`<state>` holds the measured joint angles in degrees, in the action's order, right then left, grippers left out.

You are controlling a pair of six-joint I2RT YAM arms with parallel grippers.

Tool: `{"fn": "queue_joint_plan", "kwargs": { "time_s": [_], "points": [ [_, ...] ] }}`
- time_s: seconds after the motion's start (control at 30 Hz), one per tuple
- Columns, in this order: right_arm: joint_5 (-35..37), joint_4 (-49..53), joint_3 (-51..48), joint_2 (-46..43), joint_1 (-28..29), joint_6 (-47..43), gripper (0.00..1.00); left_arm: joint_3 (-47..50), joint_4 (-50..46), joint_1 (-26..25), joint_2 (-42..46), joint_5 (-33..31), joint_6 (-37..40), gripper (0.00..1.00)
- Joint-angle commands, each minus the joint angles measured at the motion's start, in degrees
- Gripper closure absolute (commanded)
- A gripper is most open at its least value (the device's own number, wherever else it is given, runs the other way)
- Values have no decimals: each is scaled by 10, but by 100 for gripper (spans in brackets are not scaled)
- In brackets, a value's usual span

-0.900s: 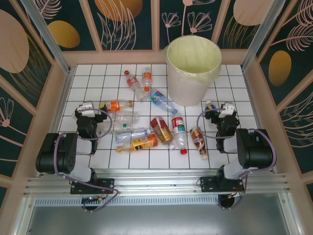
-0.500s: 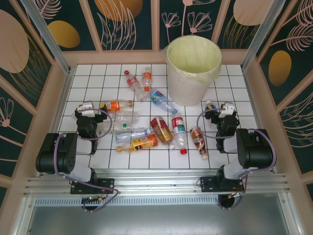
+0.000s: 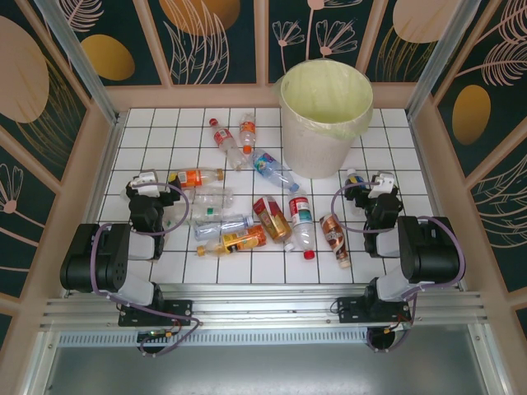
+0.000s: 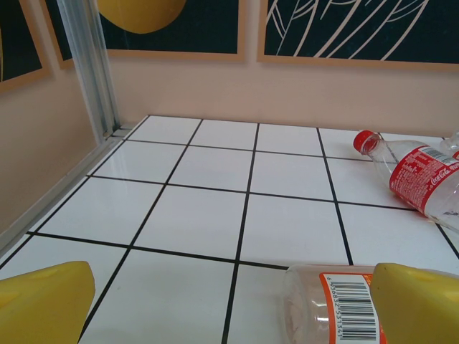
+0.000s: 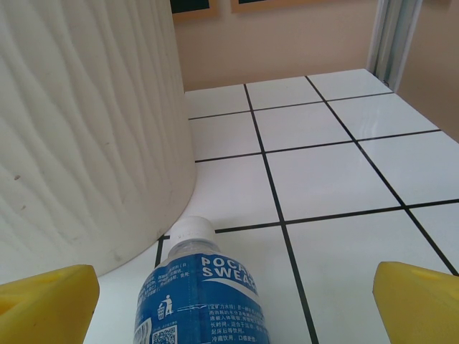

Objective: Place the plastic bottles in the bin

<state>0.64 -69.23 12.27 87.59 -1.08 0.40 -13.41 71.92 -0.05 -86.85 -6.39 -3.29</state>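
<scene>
Left gripper point(image 4: 229, 307) and right gripper point(image 5: 233, 307) both spread wide, empty. Right faces 1 blue-labelled clear plastic bottle point(image 5: 204, 294) just beside the large cream round bin point(image 3: 319, 150), top view upper right. Other clear plastic bottles point(image 3: 300, 216) lie scattered mid-frame. We judge them light, slick, crushable: we'd clamp gently mid-label.

The table point(image 4: 208, 215) is laid with glossy white tiles, while the bin point(image 5: 72, 129) has a matt cream wall with a rippled texture and a thin plastic liner point(image 3: 325, 90) over its rim. The bottles point(image 4: 423, 179) are clear shiny plastic with glossy labels, the gripper fingers point(image 4: 43, 301) smooth matt yellow plastic, and the post point(image 4: 90, 64) at upper left of the left wrist view brushed metal.
</scene>
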Motion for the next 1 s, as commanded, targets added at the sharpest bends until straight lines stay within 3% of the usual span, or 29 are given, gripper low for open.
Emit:
{"fn": "queue_joint_plan", "kwargs": {
  "time_s": [0.0, 0.53, 0.63, 0.7, 0.77, 0.87, 0.97],
  "points": [
    [4, -25, 11, 7, -4, 6, 1, -4, 5, 2, -2, 9, -9, 1],
    [4, -23, 12, 6, -5, 7, 1, -2, 8, 2, -1, 9, -10, 1],
    [5, -18, 14, 3, -5, 8, 1, -25, -54, 2, 26, -8, -16, 1],
    [45, 33, 32, -20, -1, 19, 1, -56, -131, 2, 58, -18, -19, 1],
    [102, 154, 86, -46, 4, 39, 1, -71, -178, 1, 88, -27, -21, 1],
    [98, 238, 121, -89, 14, 36, 1, -82, -222, 1, 152, -36, -64, 1],
    [101, 316, 142, -145, 35, 45, 1, -134, -338, 1, 201, -39, -131, 1]
  ]
}}
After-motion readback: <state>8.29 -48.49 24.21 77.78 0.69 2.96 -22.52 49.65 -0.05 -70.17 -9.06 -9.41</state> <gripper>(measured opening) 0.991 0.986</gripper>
